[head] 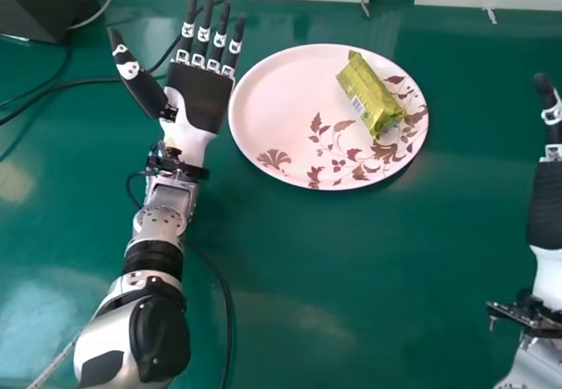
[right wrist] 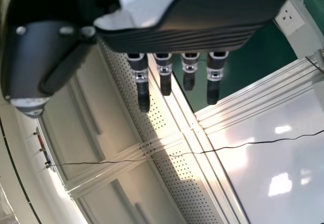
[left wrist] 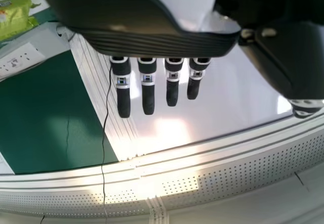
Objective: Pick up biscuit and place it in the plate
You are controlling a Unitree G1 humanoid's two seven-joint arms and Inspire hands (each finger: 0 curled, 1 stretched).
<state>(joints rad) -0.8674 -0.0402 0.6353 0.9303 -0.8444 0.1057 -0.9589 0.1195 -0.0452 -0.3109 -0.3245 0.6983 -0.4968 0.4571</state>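
Biscuit point(head: 371, 95) looks placed; I'd just back off.
My left hand point(head: 200, 95), fingers straight and spread, is just beside the plate point(head: 279, 99); the biscuit lies on it, to that hand's right. I'd withdraw without nudging either; right hand point(head: 550, 205) idle, fingers extended.

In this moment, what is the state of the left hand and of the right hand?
Left hand: open, fingers straight, holding nothing.
Right hand: open, fingers straight, holding nothing.
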